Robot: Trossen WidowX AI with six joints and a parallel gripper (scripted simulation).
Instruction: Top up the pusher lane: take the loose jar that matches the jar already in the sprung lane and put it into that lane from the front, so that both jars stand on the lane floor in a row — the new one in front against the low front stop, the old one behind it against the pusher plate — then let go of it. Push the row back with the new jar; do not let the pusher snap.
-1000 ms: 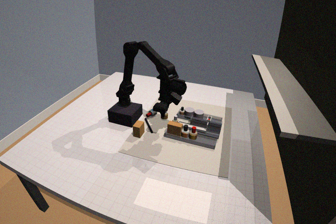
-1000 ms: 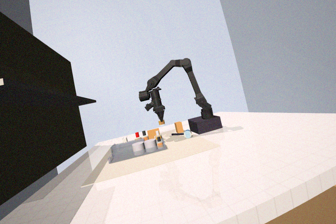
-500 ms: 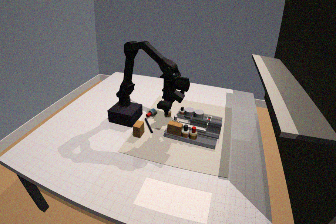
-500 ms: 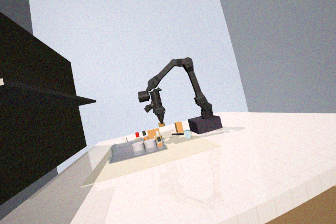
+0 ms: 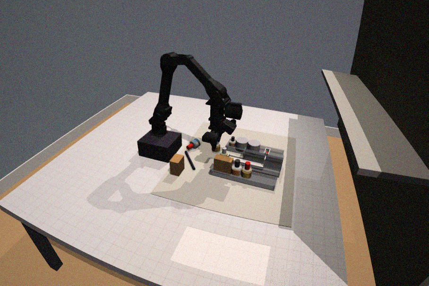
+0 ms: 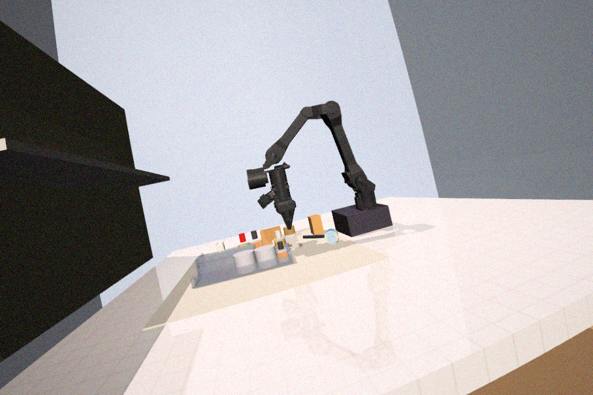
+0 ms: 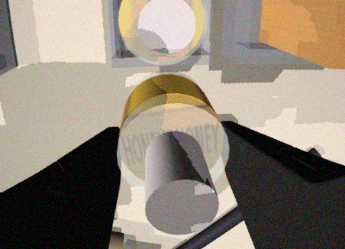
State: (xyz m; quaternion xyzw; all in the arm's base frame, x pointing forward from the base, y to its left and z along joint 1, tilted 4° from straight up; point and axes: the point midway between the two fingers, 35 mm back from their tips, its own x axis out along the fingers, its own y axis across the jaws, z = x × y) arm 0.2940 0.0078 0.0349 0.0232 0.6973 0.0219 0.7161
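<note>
My gripper (image 5: pixel 215 146) (image 6: pixel 288 227) (image 7: pixel 169 135) is shut on a clear honey jar (image 5: pixel 217 148) (image 7: pixel 172 142) with an amber band and a grey-white cap. The held jar is just in front of the sprung lane, above mat level; its exact height is hard to tell. In the wrist view, the lane jar (image 5: pixel 224 151) (image 7: pixel 166 24), with a white cap and amber band, stands at the lane's front end, behind the low front stop (image 7: pixel 121 63). The held jar lines up roughly with it, with a narrow gap between them. The pusher plate cannot be made out.
The grey rack (image 5: pixel 247 182) (image 6: pixel 210 270) also bears a tan box (image 5: pixel 222 164), black-capped and red-capped jars (image 5: pixel 246 171) on one side, and grey round tubs (image 5: pixel 254 144) on the other. A lying red-capped jar (image 5: pixel 195 143), a black pen (image 5: pixel 190 160) and a tan block (image 5: pixel 176 165) are near the arm base.
</note>
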